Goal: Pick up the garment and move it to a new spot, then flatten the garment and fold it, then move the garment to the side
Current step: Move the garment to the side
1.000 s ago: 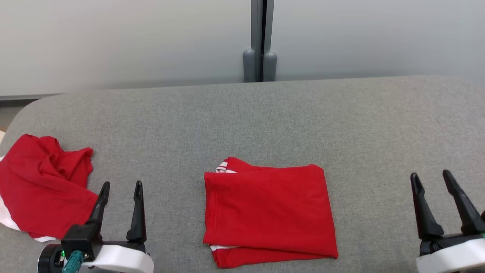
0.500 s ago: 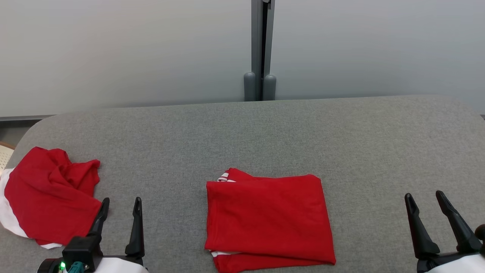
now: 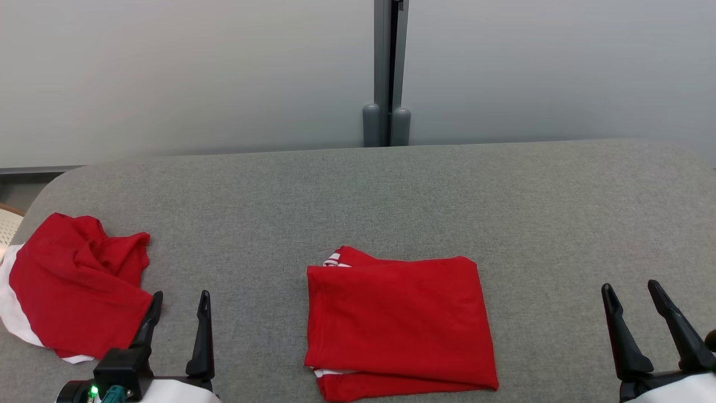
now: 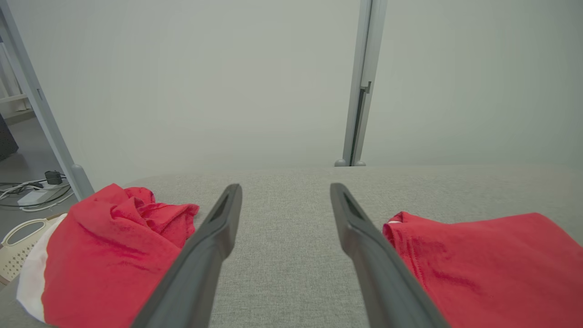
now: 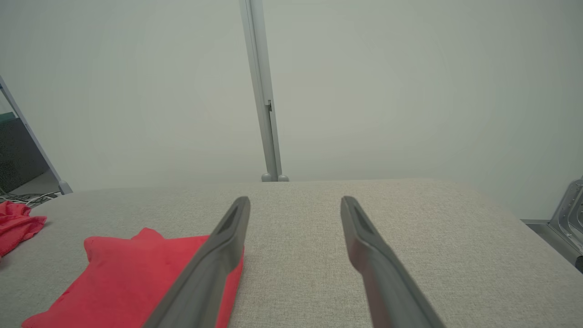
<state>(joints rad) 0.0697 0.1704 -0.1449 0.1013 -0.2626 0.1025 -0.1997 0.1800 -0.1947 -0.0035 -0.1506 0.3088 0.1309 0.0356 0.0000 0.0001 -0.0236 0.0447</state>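
Left hand (image 3: 181,294) and right hand (image 3: 630,285) low at near table (image 3: 358,190) edge, fingers spread, empty. Folded red garment (image 3: 400,319) lies between them, mid-table. Left wrist view adds floor cables (image 4: 32,197), pale basket (image 4: 13,255).

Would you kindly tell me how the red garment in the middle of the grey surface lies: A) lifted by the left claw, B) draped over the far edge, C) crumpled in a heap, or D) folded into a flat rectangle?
D: the middle garment lies flat as a folded rectangle on the grey surface, with the open left claw and right claw both clear of it.
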